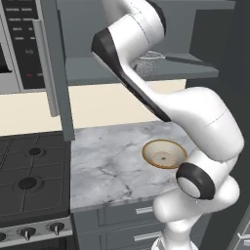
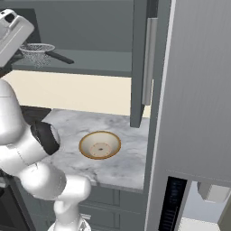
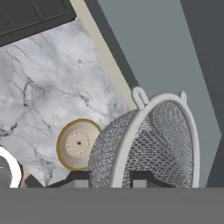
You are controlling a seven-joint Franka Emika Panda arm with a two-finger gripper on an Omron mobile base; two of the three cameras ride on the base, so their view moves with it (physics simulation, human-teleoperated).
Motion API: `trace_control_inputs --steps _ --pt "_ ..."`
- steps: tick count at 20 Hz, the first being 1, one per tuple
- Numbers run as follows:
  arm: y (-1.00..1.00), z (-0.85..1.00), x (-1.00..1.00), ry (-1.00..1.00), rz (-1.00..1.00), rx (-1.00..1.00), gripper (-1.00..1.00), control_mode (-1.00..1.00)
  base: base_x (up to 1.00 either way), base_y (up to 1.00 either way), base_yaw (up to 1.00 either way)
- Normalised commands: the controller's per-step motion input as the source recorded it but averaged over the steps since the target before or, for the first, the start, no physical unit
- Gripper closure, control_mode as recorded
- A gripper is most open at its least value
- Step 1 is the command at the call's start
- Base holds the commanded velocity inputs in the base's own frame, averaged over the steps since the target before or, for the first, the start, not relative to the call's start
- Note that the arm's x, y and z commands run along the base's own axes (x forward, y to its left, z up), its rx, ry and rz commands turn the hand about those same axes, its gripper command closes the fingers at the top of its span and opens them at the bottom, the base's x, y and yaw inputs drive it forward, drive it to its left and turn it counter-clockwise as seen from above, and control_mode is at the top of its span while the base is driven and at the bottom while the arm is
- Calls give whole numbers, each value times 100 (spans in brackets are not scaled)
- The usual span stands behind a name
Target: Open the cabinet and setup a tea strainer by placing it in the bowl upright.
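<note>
Tea strainer (image 3: pixel 151 144): a silvery wire-mesh basket with a pale rim and a dark straight handle, at the gripper in front of the grey shelf (image 2: pixel 99 63) of the open cabinet (image 1: pixel 58 73), at upper centre of the left base view and upper left of the right base view. In the hand view you see it at lower right, tilted, its mesh bowl right above the two dark fingertips (image 3: pixel 142 177).

Handling, as a judgement: expect a light, stiff object; the mesh may dent and offers poor purchase, so take hold on the rim or the handle, where the fingers can close on something solid.

Gripper (image 3: pixel 109 179): its tips sit at the strainer's near rim, but you cannot tell from these views whether they are apart or already clamped on it.

Bowl (image 1: pixel 164 154): brown-rimmed, pale inside, standing on the marble counter (image 1: pixel 107 156) below the shelf, well apart from the strainer.

Views compared: the hand view gives you the mesh, the rim and its small loops; the right base view adds the handle (image 2: pixel 58 57) pointing toward the right of the frame; the left base view shows the stove (image 1: pixel 29 180) at lower left.
</note>
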Motion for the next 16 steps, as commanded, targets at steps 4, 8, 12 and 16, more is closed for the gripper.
trace_control_inputs --steps 4,8,12,16 --pt "-42 -11 -99 -3 0 0 100 -100 0 0 0" --pt "-44 -11 -95 0 -1 0 100 -100 0 0 0" --pt "-49 -26 -79 0 -4 0 100 -100 0 0 0" --pt "-46 -46 -62 0 -3 0 100 -100 0 0 0"
